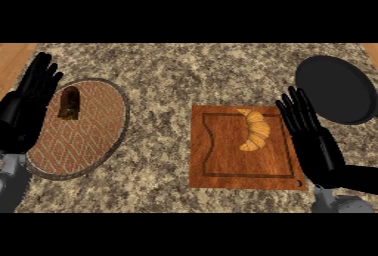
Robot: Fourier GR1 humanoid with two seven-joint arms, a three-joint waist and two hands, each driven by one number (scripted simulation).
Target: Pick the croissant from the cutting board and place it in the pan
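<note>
- A golden-orange croissant lies on a reddish-brown wooden cutting board, in the board's upper right part; it is a curved crescent, its pointed tip at the top and its wider end lower down, with faint ridges across it
- The cutting board sits flat on a speckled grey-brown granite tabletop, right of centre, with a darker groove running just inside its edge and a small hole in its lower right corner
- A black round pan rests at the tabletop's upper right, apart from the board, with nothing in it
- The right robot hand is released, fingers straight and pointing up, over the board's right edge, just beside the croissant and not touching it
- The left robot hand is also released, fingers straight, resting at the left edge
- A round woven brown placemat with a dark rim lies on the left, carrying a small dark brown item too indistinct to name
- No brand, label or writing is visible on anything
</note>
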